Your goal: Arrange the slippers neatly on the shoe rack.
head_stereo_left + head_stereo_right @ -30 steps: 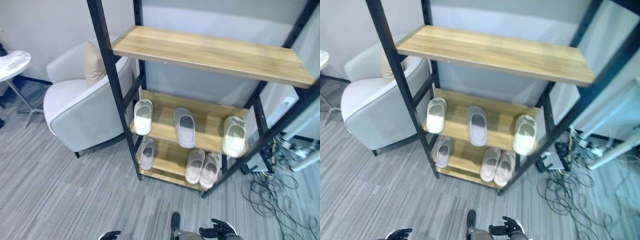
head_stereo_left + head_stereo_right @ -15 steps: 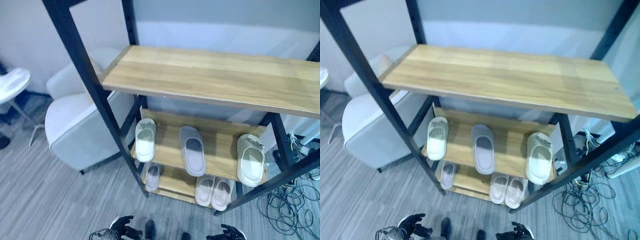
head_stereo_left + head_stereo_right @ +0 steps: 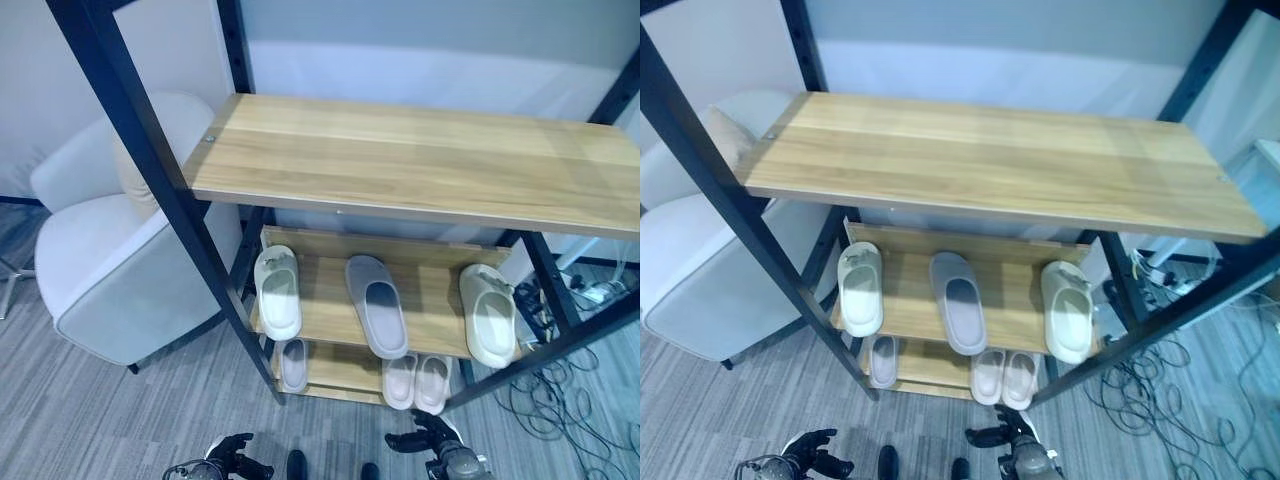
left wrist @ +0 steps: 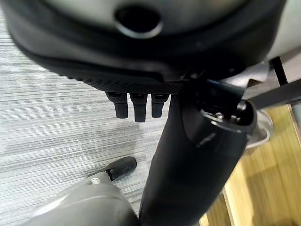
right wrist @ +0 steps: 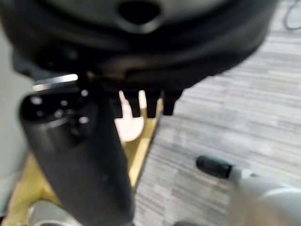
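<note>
On the middle shelf [image 3: 430, 300] three slippers are spaced wide: two cream [image 3: 277, 292] [image 3: 488, 315], one grey [image 3: 377, 305]. Below, a lone slipper [image 3: 293, 364] and a pair [image 3: 416, 381]. Left hand [image 3: 232, 459] and right hand [image 3: 425, 440] are held low, fingers relaxed and apart, nothing grasped. Risk judged: frame posts [image 3: 215, 265] may be clipped on reaching in

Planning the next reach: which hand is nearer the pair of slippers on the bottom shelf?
Right. The right hand hangs just in front of the pair of slippers, while the left hand is low and off to their left, nearer the single slipper.
</note>
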Robot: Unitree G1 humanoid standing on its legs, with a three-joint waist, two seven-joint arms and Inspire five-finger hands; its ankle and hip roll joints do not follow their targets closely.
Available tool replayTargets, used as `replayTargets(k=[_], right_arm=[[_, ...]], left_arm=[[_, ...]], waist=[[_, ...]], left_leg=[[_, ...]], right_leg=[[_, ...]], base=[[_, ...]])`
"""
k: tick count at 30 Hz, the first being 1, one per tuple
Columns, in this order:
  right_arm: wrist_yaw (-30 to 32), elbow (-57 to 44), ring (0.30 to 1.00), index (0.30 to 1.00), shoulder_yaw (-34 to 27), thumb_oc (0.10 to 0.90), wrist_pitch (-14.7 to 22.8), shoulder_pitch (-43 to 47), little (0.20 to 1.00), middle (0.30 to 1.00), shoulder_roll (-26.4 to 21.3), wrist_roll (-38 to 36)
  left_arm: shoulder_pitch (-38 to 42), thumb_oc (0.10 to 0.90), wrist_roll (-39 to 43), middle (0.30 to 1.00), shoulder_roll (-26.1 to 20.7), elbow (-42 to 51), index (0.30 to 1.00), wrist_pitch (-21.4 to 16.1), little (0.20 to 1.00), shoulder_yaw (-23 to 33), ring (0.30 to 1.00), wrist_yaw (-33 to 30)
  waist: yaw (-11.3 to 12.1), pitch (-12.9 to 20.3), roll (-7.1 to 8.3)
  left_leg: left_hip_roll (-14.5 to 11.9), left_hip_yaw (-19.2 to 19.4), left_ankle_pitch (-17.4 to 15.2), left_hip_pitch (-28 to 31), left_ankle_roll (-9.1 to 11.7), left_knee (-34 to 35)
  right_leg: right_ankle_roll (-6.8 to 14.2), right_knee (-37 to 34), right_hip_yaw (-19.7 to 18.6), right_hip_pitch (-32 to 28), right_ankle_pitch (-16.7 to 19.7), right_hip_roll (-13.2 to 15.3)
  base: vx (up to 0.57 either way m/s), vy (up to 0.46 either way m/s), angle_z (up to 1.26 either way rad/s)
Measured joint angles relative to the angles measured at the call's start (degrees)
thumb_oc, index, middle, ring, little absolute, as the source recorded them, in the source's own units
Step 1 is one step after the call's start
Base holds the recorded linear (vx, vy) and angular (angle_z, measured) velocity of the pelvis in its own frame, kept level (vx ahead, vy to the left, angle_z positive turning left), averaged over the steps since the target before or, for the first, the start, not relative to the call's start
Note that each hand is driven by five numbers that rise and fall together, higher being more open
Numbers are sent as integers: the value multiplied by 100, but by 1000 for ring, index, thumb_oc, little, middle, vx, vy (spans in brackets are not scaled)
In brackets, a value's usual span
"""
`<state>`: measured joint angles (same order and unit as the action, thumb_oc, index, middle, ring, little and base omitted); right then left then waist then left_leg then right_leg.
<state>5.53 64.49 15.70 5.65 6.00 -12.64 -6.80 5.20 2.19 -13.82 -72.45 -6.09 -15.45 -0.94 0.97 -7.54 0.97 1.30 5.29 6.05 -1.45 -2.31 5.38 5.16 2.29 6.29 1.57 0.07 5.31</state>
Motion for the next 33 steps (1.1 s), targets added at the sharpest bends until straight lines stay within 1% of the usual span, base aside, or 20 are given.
replayTargets(k=[2, 4, 6, 7, 8, 9, 10, 11, 12, 14, 16, 20, 22, 24, 28, 30, 33], right_arm=[[3, -13, 900, 900, 60, 800, -7, -51, 900, 900, 5, 12], [0, -24, 900, 900, 77, 800, -7, -162, 900, 900, 7, 74], [1, -23, 900, 900, 81, 800, -12, -269, 900, 900, 7, 123], [3, -103, 900, 900, 81, 800, -14, -380, 900, 900, -14, 123], [8, -241, 900, 900, 80, 800, -25, -480, 900, 900, -38, 125], [20, -306, 900, 900, 85, 800, -22, -537, 900, 900, -46, 134], [45, -376, 900, 900, 91, 800, -25, -575, 900, 900, -56, 145], [107, -692, 900, 900, 137, 800, -63, -713, 900, 900, -108, 166], [109, -959, 900, 900, 176, 800, -86, -814, 900, 900, -165, 189], [115, -1147, 900, 900, 202, 800, -32, -845, 900, 900, -214, 237], [119, -1516, 900, 900, 198, 800, -67, -989, 900, 900, -305, 302], [112, -2622, 900, 900, 244, 800, -95, -1289, 900, 900, -534, 446], [108, -2958, 900, 900, 230, 800, -37, -1321, 900, 900, -558, 553], [99, -3421, 900, 900, 234, 800, -9, -1483, 900, 900, -669, 592], [78, -3614, 900, 900, 221, 800, -13, -1608, 900, 900, -711, 619], [9, -3914, 900, 900, 127, 800, -17, -1846, 900, 900, -729, 619], [-93, -4569, 900, 900, 120, 800, -11, -2198, 900, 900, -855, 619]], left_arm=[[-64, 800, 5, 900, -4, 59, 900, -4, 900, -2, 900, -28], [-112, 800, 8, 900, 9, 116, 900, -12, 900, 50, 900, -98], [-176, 800, 63, 900, 39, 132, 900, -19, 900, 109, 900, -112], [-226, 800, 117, 900, 65, 131, 900, -18, 900, 102, 900, -125], [-234, 800, 108, 900, 66, 129, 900, -15, 900, 90, 900, -132], [-256, 800, 102, 900, 70, 126, 900, -9, 900, 63, 900, -137], [-259, 800, 98, 900, 77, 123, 900, -4, 900, 31, 900, -142], [-260, 800, 81, 900, 101, 131, 900, 0, 900, -1, 900, -142], [-274, 800, 53, 900, 128, 144, 900, 1, 900, -6, 900, -149], [-303, 800, -9, 900, 174, 158, 900, 2, 900, -14, 900, -144], [-290, 800, -17, 900, 221, 205, 900, 2, 900, -22, 900, -135], [-371, 800, -53, 900, 240, 331, 900, 3, 900, -18, 900, -152], [-405, 800, -57, 900, 230, 338, 900, 14, 900, -17, 900, -189], [-409, 800, -69, 900, 244, 363, 900, 11, 900, -19, 900, -214], [-410, 800, -128, 900, 247, 361, 900, 11, 900, -18, 900, -214], [-418, 800, -128, 900, 250, 364, 900, 11, 900, -17, 900, -214], [-465, 800, -132, 900, 240, 362, 900, 10, 900, -11, 900, -215]], waist=[[113, 6, 15], [162, 18, 16], [160, 120, -29], [151, 221, -85], [115, 236, -97], [104, 284, -107], [96, 306, -123], [23, 324, -152], [-27, 333, -167], [-49, 337, -173], [-63, 347, -188], [-138, 365, -221], [-211, 366, -225], [-207, 374, -235], [-224, 374, -235], [-222, 379, -243], [-307, 382, -249]], left_leg=[[-20, 57, -4, 20, 25, 13], [-53, 26, -16, 15, 122, 14], [-112, -36, -82, -65, 256, 11], [-166, -131, -43, -143, 327, -2], [-179, -152, -5, -115, 374, -8], [-187, -152, 0, -109, 381, -9], [-198, -151, 4, -96, 386, -9], [-220, -160, 27, -68, 420, -14], [-228, -170, 24, -51, 417, -14], [-247, -164, 34, 21, 375, -15], [-248, -176, 27, 59, 363, -15], [-240, -157, -8, 156, 324, -13], [-238, -133, -27, 211, 321, -14], [-232, -109, -66, 236, 350, -11], [-233, -105, -68, 237, 351, 3], [-233, -105, -69, 238, 352, 11], [-232, -102, -68, 241, 353, 13]], right_leg=[[-46, 201, 120, 142, -79, 30], [-89, 339, 135, 228, -133, 30], [-68, 43, 118, 162, -106, -55], [-116, -352, 116, 52, 35, -163], [-156, -660, 129, -109, 298, -202], [-181, -813, 130, -198, 361, -225], [-196, -809, 129, -209, 377, -240], [-196, -809, 130, -242, 377, -268], [-204, -809, 134, -264, 365, -280], [-211, -809, 130, -317, 353, -299], [-212, -809, 131, -345, 336, -307], [-204, -808, 122, -445, 321, -299], [-199, -808, 105, -477, 318, -298], [-157, -808, 94, -492, 288, -285], [-156, -808, 61, -489, 284, -286], [-156, -808, 63, -491, 284, -285], [-156, -809, 61, -494, 284, -283]], base=[[37, -55, -18], [36, -72, 2], [12, -68, 5], [-2, -68, -4], [-11, -58, -6], [-16, -40, -10], [0, -29, -6], [0, 0, 0], [0, 0, 0], [3, -5, -2], [0, 0, 0], [1, 1, -1], [4, -2, -4], [6, 0, -6], [0, 0, 0], [0, 0, 0], [0, 0, 0]])
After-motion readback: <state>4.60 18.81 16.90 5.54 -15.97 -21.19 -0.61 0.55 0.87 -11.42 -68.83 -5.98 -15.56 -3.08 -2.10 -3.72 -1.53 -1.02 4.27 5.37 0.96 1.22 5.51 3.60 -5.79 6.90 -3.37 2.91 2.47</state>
